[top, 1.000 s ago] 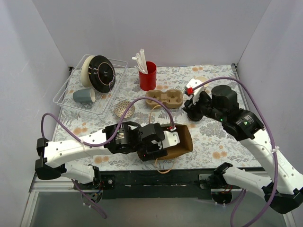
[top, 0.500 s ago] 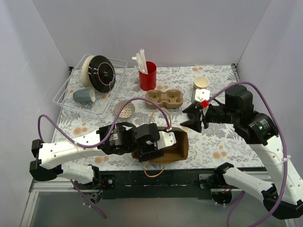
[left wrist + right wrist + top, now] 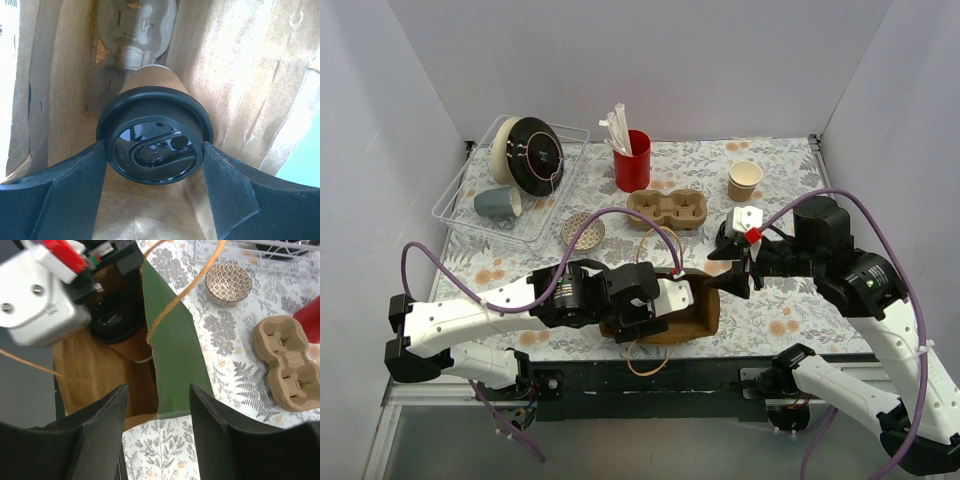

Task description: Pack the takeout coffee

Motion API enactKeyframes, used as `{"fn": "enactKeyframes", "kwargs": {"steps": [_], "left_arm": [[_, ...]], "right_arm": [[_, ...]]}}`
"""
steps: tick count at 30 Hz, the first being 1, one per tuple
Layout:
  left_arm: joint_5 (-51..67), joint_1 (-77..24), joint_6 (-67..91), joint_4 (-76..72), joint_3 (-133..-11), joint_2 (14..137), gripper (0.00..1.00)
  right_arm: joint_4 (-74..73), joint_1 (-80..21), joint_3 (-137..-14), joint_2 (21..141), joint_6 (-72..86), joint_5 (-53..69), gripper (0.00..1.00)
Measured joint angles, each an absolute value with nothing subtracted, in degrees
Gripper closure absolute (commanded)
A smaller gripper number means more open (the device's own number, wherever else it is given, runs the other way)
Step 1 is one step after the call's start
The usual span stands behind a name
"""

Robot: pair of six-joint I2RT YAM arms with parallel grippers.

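The takeout coffee [image 3: 155,142], a brown kraft cup with a black lid, lies inside the brown paper bag [image 3: 240,75], lid toward the left wrist camera. My left gripper [image 3: 155,165] is shut on it, a finger pressed to each side of the lid. In the top view my left gripper [image 3: 665,300] reaches into the bag [image 3: 708,318], and the cup is hidden there. My right gripper [image 3: 730,268] is open and empty, just right of the bag's mouth. In the right wrist view it [image 3: 157,440] hovers over the bag's green outer side [image 3: 175,350].
A pulp cup carrier [image 3: 667,209], a red cup of straws [image 3: 631,160] and a pale tan lidless cup [image 3: 744,180] stand at the back. A patterned bowl [image 3: 582,232] sits left of the carrier. A clear rack [image 3: 455,195] at back left holds plates and a grey-blue mug [image 3: 496,203].
My right arm has swung away from the tan cup and come over beside the bag's mouth. The bag and my left gripper have shifted slightly left.
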State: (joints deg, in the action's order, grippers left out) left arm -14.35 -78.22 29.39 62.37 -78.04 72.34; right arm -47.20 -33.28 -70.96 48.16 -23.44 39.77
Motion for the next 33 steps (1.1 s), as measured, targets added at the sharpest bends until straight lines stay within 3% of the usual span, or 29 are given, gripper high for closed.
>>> {"fn": "enactKeyframes", "kwargs": {"steps": [6,12,15,16,19,27,33], "left_arm": [[-14.31,-78.24,29.26,61.49,-78.04,72.71,1.00],[-14.15,-78.22,29.19,60.86,-77.91,72.86,1.00],[-14.15,-78.22,29.17,60.40,-76.99,72.84,1.00],[-14.17,-78.22,29.12,60.25,-76.60,72.84,1.00],[-14.63,-78.24,28.49,60.07,-76.03,72.84,1.00],[-20.93,-78.11,24.75,58.15,-76.01,72.97,1.00],[-27.77,-78.06,20.88,54.39,-74.65,72.86,1.00]], "right_arm": [[-49.25,-34.20,-71.31,51.59,-24.45,36.14,0.44],[-50.61,-36.99,-71.46,52.60,-24.84,32.45,0.54],[-50.24,-40.29,-71.42,52.69,-24.58,30.09,0.75],[-49.67,-41.80,-71.35,52.73,-24.18,28.77,0.88],[-46.28,-46.33,-70.70,53.06,-23.18,24.34,0.99],[-30.26,-50.00,-65.80,53.12,-23.46,10.22,0.99],[-22.44,-50.11,-62.30,52.36,-24.21,6.48,0.99]]}}
